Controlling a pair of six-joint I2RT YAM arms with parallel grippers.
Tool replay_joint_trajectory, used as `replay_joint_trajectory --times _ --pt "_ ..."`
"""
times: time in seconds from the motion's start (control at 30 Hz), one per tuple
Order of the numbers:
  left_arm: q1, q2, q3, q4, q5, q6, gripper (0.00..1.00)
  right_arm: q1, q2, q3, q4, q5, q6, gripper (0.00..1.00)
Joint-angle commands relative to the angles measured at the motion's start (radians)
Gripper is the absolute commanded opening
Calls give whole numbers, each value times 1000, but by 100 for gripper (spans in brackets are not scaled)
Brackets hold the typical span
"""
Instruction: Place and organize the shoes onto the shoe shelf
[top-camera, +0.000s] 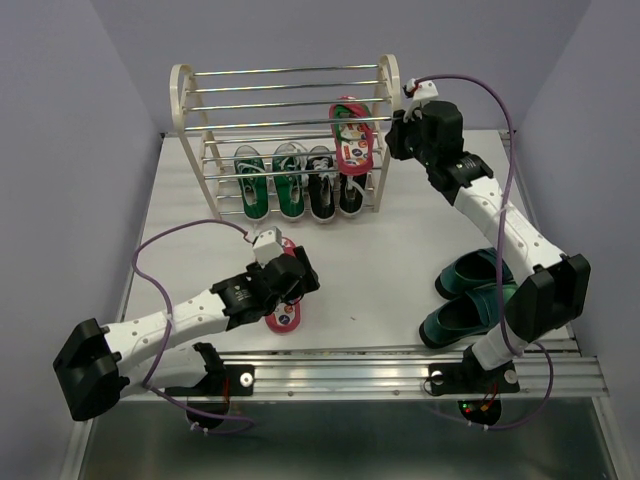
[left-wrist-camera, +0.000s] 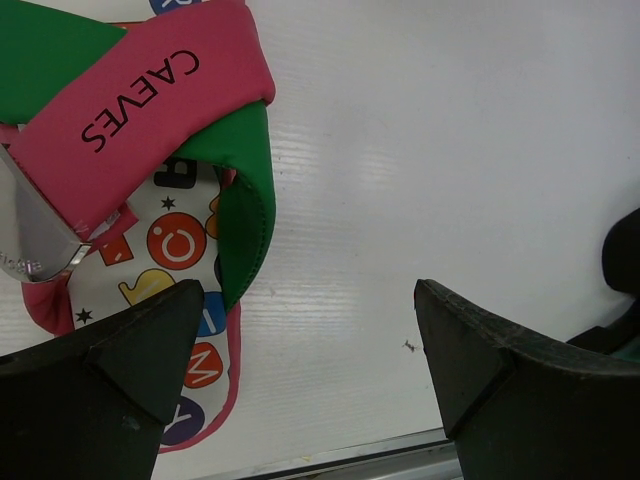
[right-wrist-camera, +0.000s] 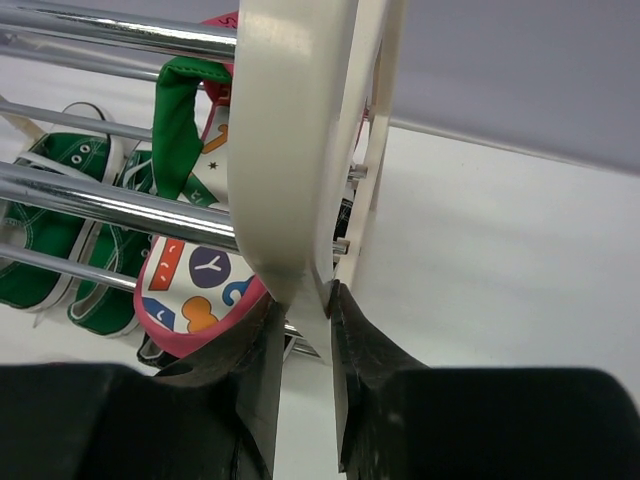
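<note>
l hand (left-wrist-camera: 305, 330) by pink flip-flop (left-wrist-camera: 150, 100), green-lined strap

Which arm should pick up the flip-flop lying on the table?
Left. The left gripper hangs open right at the flip-flop; the right gripper is far off, pinching the shoe shelf's side frame.

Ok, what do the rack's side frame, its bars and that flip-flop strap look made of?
Side frame: cream plastic by the look, smooth, softly glossy, moulded edges. Bars: metal, likely chromed; mirror-bright highlights. Flip-flop strap: matte pink and green fabric or foam, probably neoprene; soft folded edges, printed lettering.
</note>
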Motion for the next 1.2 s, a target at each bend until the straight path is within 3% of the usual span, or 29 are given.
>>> replay_joint_trajectory --times 0.0,0.03,0.07,0.23,0.3,0.37,0.4,0.5,0.83,1.17 --pt "-6 9 19 -13 -39 -30 98 4 -77 6 70 -35 68 16" --pt "-8 27 21 -17 -43 -35 98 4 -80 3 67 -35 71 35" --pt "-6 37 24 -22 -45 -35 98 4 -85 -2 61 -35 74 44" --pt "-6 110 54 -13 -62 -39 89 4 -135 -52 60 -61 81 75" --pt "-8 150 68 -5 -75 -32 80 4 -171 -85 58 -51 91 79" --pt "-6 185 81 -10 -106 -42 64 4 -214 -109 60 -37 117 79" --pt "-8 196 103 -31 -117 -56 39 4 -229 -138 61 -35 145 80" --pt "-8 215 133 -56 -141 -70 0 4 -293 -203 61 -47 188 80" --pt "-77 111 177 -146 -227 36 0 4 -542 -416 61 -46 229 80" --pt "-152 28 338 -63 -368 378 0 4 -654 -496 47 29 217 77"
